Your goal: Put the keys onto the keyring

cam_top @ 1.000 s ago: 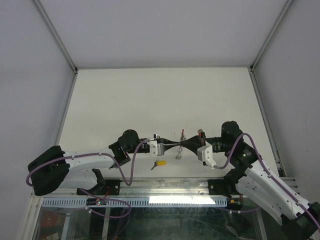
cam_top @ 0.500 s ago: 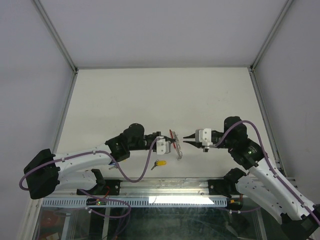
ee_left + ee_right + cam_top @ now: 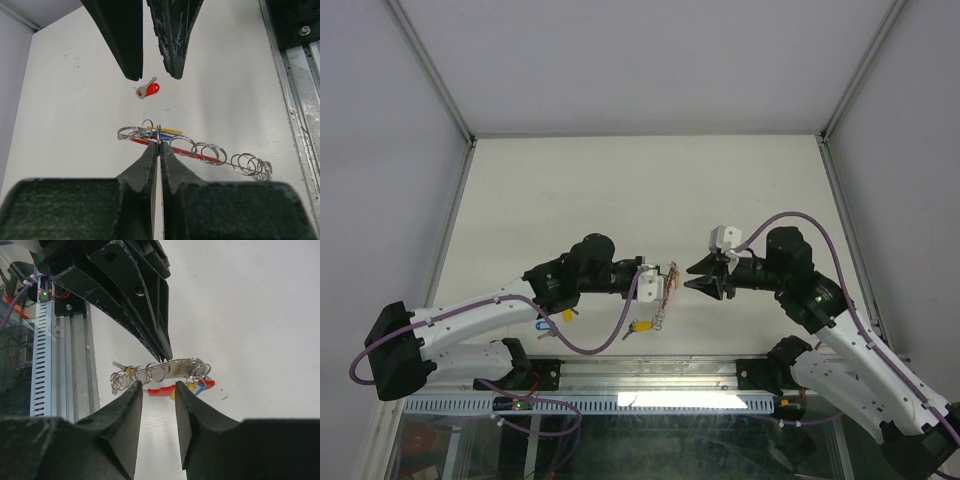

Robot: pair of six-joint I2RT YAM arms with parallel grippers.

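Your left claw (image 3: 159, 150) is clamping tight on the keyring (image 3: 192, 151), the row of rings trailing from its tip. Your right claw (image 3: 157, 386) is standing partly parted, gripping nothing, facing the left claw just short of the keyring. One red-tagged key (image 3: 148, 90) is lying on the tabletop (image 3: 75, 125) beyond the left claw; a yellow-tagged key (image 3: 641, 326) is lying well apart from it.

Light: bright, even, diffuse | Shadows: faint, soft on white table (image 3: 620, 190) | Glare: bright strip on front rail (image 3: 680, 400) | Focus: wrist foregrounds soft
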